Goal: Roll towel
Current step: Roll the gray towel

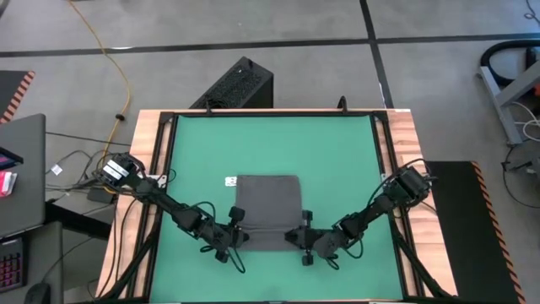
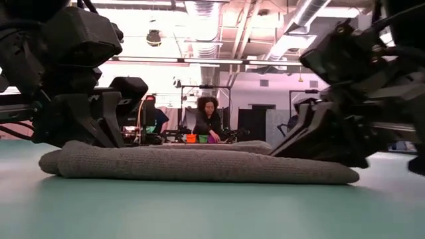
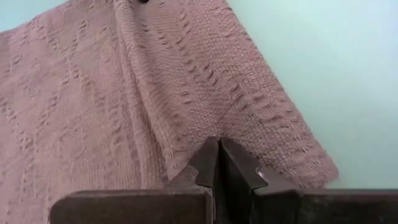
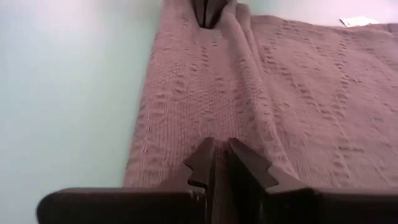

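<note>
Pinching the near edge of the towel (image 1: 268, 213) from both ends, the two grippers face each other low over the near part of the table. The left gripper (image 3: 219, 163) has its fingers pressed together on the towel's near left corner, where the cloth is folded over into a thick lip. The right gripper (image 4: 217, 163) sits at the near right corner with its fingers nearly together, a thin layer of the fold caught between them. In the right wrist view the left gripper's dark tips show at the far end of that same folded edge.

The towel lies flat on the green table (image 1: 202, 152), in its near half and about midway between left and right, with only the near edge turned over into a low first roll. From the low view that roll reads as a long grey ridge across the front, the grippers bearing down at either end. A small white label (image 1: 229, 181) sticks out just beside the towel's far left corner.

Nothing else rests on the green top. Wooden rails (image 1: 152, 169) border it left and right. Beyond the far edge a black box (image 1: 238, 84) stands on the grey floor, with a yellow cable (image 1: 118, 63) trailing to the left. Across the room in the low view, a person (image 2: 208, 119) sits at a bench with small orange and green containers (image 2: 196, 138), under ceiling ducts and strip lights.
</note>
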`<state>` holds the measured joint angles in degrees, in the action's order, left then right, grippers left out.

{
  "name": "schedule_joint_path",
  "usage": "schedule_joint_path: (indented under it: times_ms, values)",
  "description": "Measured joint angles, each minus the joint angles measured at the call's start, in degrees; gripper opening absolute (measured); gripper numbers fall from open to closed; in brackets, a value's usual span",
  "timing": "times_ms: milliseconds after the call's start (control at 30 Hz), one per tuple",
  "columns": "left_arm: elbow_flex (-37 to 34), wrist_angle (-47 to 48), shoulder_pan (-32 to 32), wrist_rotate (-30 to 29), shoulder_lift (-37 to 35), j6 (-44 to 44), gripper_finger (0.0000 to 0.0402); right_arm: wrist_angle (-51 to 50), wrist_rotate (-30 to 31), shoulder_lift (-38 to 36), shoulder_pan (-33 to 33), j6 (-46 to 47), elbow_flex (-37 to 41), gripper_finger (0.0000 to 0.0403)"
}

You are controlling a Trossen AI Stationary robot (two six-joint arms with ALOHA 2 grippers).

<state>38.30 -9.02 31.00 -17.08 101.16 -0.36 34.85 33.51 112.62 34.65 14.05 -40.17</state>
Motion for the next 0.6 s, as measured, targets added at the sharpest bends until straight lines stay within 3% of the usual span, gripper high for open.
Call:
schedule_joint_path:
  times_ms: [200,400,600]
  values:
    - [0.0,0.04,0.6,-0.33,-0.01,0.95,0.0004,-3.69,2.13,-3.95,2.45,-0.09,0.49,0.0069]
    - [0.0,-0.13,0.31,-0.03,0.0,1.21,0.0004,-5.59,0.02,-13.81,4.29,-5.24,0.5,0.0071]
    - [-0.02,-0.22,0.4,-0.07,0.0,0.41,0.0004,-6.88,-2.08,-18.78,8.02,-15.43,-0.27,0.012]
